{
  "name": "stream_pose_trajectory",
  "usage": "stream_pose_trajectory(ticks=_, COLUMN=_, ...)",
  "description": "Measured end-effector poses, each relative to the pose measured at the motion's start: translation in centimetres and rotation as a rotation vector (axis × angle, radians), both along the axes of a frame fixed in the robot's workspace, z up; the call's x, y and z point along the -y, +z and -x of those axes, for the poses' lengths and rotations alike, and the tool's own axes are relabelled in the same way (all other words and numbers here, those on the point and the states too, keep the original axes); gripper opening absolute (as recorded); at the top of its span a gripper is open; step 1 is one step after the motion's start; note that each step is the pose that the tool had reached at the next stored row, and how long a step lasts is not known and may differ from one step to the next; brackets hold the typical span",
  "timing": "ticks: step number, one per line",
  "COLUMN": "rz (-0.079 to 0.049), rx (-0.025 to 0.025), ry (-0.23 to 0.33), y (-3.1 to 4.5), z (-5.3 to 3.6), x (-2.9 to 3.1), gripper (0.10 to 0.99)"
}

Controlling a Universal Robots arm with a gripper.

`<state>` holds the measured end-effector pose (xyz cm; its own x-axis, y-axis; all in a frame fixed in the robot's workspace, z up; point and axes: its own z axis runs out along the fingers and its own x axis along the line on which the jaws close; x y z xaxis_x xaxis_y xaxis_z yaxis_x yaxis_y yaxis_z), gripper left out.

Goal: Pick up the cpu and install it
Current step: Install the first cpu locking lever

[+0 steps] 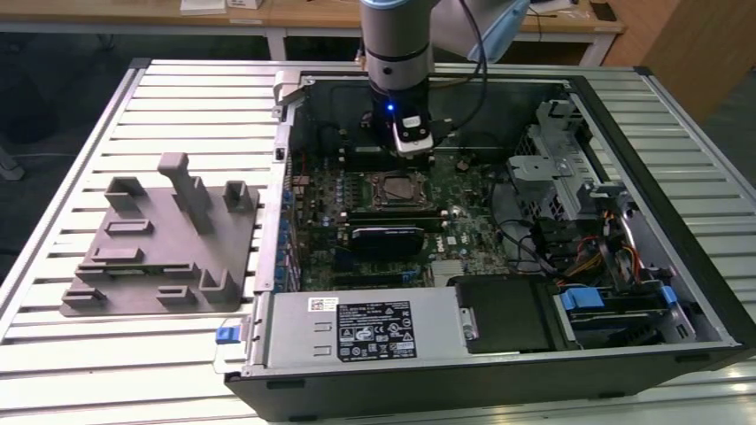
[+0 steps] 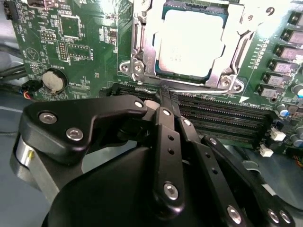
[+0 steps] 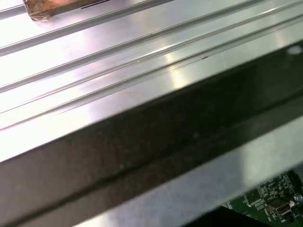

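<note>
Black gripper [image 2: 163,94] is hanging nearest the lens in the second wrist view, its jaws pressing closed on nothing. Just beyond their tips the cpu [image 2: 191,42] is lying flat, silvery face up, inside the socket frame [image 2: 142,56], its square edges aligned with that frame. Memory slots [image 2: 227,116] are running between the frame and the jaws.

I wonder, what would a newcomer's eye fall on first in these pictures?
The open case sits on the slotted table, and the arm reaches down into it. In the second wrist view the silvery cpu lies in its socket on the green board, with the black pincer shut just short of it. A grey tray lies at the exterior view's left.
</note>
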<state>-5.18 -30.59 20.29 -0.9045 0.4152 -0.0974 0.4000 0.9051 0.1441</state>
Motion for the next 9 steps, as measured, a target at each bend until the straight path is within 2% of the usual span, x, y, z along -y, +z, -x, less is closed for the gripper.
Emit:
stream_pose_trajectory(ticks=5, rz=0.000, rx=0.0007, ry=-0.018, y=0.03, z=0.06, x=0.00, gripper=0.106)
stream_pose_trajectory(ticks=9, rz=0.000, rx=0.0075, ry=-0.022, y=-0.13, z=0.33, x=0.00, gripper=0.106)
